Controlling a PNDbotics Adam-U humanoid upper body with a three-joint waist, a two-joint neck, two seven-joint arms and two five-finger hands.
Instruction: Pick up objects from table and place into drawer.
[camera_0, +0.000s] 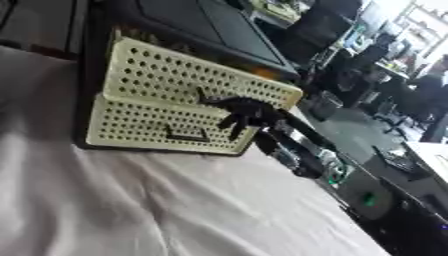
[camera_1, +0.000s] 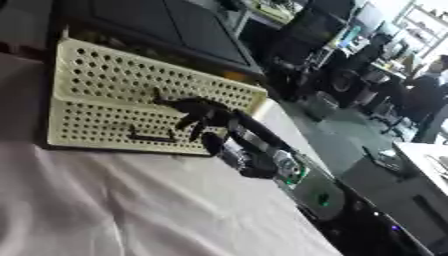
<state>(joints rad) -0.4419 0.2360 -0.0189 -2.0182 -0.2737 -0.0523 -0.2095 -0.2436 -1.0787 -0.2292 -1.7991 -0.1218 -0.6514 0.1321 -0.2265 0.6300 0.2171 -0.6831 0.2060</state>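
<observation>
A cream perforated drawer unit (camera_0: 149, 80) stands at the far side of the white-clothed table (camera_0: 131, 200). Its lower drawer front (camera_0: 131, 125) carries a black handle (camera_0: 186, 136). My right arm (camera_1: 262, 150) reaches in from the lower right along the table's edge. My right hand (camera_0: 247, 112) is at the unit's right end, in front of the drawer face and just right of the handle. The fingers are spread and hang loosely, with nothing that I can make out between them. No loose objects show on the cloth. My left hand is out of view.
A dark cabinet (camera_0: 201, 25) stands behind the drawer unit. The table's right edge (camera_0: 350, 220) runs diagonally beside my arm. Beyond it lie the grey floor (camera_0: 354, 132), desks and chairs. White cloth spreads in front of the unit.
</observation>
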